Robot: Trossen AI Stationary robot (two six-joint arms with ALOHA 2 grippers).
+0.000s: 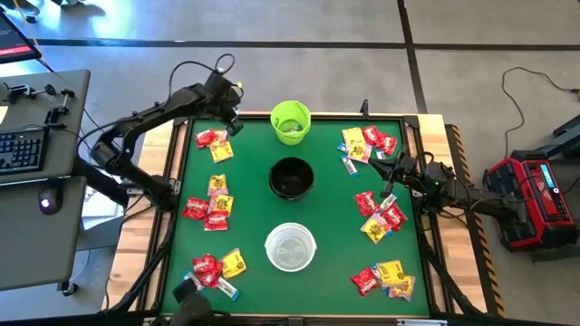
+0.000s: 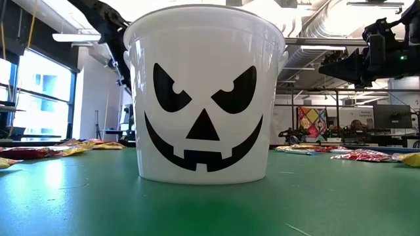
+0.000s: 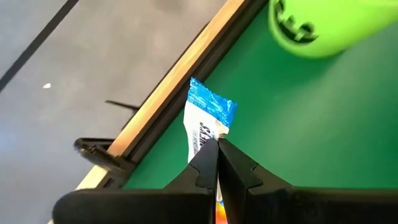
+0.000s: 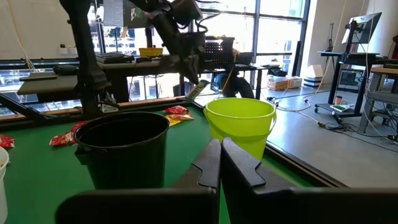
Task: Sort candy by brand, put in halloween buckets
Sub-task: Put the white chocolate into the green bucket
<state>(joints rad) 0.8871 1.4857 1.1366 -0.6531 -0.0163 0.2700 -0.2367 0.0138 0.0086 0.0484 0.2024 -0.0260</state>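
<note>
Nearest the low camera sits the white bucket (image 1: 290, 247), then the black bucket (image 1: 292, 177), and farthest the lime green bucket (image 1: 290, 121). Candy lies in heaps on either side of that row across the worktop (image 1: 254, 217). The left pincer (image 3: 217, 148) is up beside the green bucket, just short of its rim, fingers pinched tight on a blue-white packet (image 3: 208, 121), gripped low on the wrapper so the crimped end sticks out. It looks light and limp, with slick foil that could slide out, so a bite across the flat middle is safest. The right pincer (image 1: 391, 170) waits off the black bucket's other side among the candy there, closed on nothing.
</note>
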